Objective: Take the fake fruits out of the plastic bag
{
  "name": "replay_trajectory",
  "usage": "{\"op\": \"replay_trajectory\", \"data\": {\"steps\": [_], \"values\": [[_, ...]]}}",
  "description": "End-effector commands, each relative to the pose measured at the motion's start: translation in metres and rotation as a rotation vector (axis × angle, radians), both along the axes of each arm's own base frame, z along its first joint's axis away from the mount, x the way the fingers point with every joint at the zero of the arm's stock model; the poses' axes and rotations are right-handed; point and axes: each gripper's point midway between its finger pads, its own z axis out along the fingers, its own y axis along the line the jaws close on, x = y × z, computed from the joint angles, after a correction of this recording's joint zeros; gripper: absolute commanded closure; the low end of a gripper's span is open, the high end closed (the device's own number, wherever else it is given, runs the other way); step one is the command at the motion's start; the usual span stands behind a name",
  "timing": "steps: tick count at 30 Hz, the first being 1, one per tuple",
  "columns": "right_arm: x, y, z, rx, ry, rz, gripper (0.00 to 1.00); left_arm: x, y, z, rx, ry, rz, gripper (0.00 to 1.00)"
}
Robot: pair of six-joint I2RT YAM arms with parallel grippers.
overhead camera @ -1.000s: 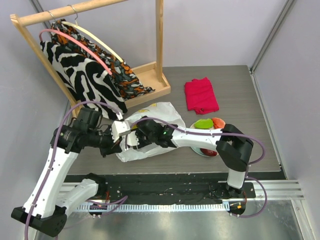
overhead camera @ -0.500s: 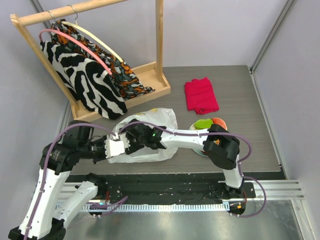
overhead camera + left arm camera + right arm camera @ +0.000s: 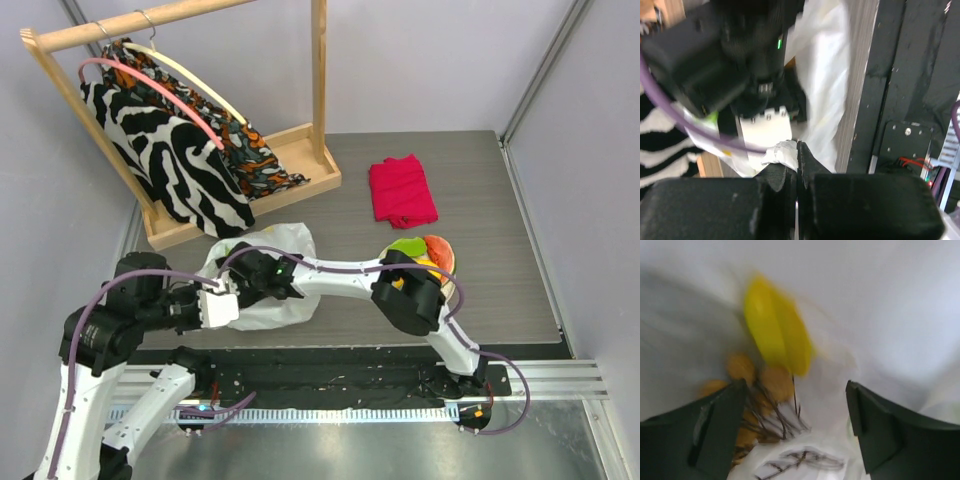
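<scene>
Plastic bag point(image 3: 290, 243) pinched in the left end effector point(image 3: 797, 150); right end effector point(image 3: 797, 412) gapes wide over a lemon point(image 3: 777, 332)

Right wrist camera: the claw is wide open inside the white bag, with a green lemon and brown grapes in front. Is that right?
Not quite. The lemon is yellow, not green; the right wrist view shows it. The rest holds: the right claw is wide open inside the white bag, with brown grapes in front.

Left gripper point(image 3: 796, 161) clamps plastic bag point(image 3: 826, 75) fold; blurred black right arm point(image 3: 735, 55) just above, green light point(image 3: 780, 44) lit.
</scene>
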Motion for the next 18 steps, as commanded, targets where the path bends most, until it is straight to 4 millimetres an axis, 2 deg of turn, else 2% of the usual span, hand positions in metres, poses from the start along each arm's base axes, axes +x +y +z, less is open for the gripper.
{"op": "replay_trajectory", "data": {"steps": [1,2,7,8,9,10,12,13,14,15,17,18], "values": [[0.013,0.019,-0.005,-0.024,-0.077,-0.025,0.11,-0.068,-0.012,-0.014,-0.086,0.263,-0.114,1.00],[0.013,0.022,-0.013,-0.038,-0.073,-0.016,0.09,-0.069,-0.011,-0.016,-0.083,0.270,-0.115,1.00],[0.003,0.040,-0.015,0.015,-0.032,0.051,0.07,-0.073,-0.011,-0.026,-0.083,0.303,-0.102,1.00],[0.001,0.043,-0.013,0.030,-0.020,0.059,0.09,-0.072,-0.011,-0.026,-0.087,0.302,-0.091,1.00],[0.000,0.041,-0.022,0.005,-0.007,0.058,0.11,-0.072,-0.010,-0.026,-0.089,0.294,-0.082,1.00],[0.001,0.044,-0.019,0.012,-0.003,0.049,0.14,-0.070,-0.009,-0.026,-0.088,0.283,-0.074,1.00],[0.003,0.037,-0.021,-0.012,0.027,0.004,0.30,-0.064,-0.004,-0.026,-0.074,0.243,-0.037,1.00],[0.002,0.037,-0.015,-0.003,0.045,-0.006,0.36,-0.062,-0.003,-0.028,-0.069,0.238,-0.020,1.00],[0.003,0.033,-0.012,0.010,0.091,-0.046,0.49,-0.056,0.000,-0.029,-0.060,0.207,0.005,1.00],[-0.002,0.027,-0.013,-0.011,0.130,-0.059,0.58,-0.055,0.002,-0.030,-0.058,0.207,0.023,1.00],[0.000,0.023,0.003,0.021,0.165,-0.115,0.78,-0.047,0.003,-0.032,-0.063,0.176,0.057,1.00],[-0.002,0.019,0.009,0.025,0.162,-0.122,0.82,-0.043,0.006,-0.032,-0.064,0.174,0.113,1.00]]}}
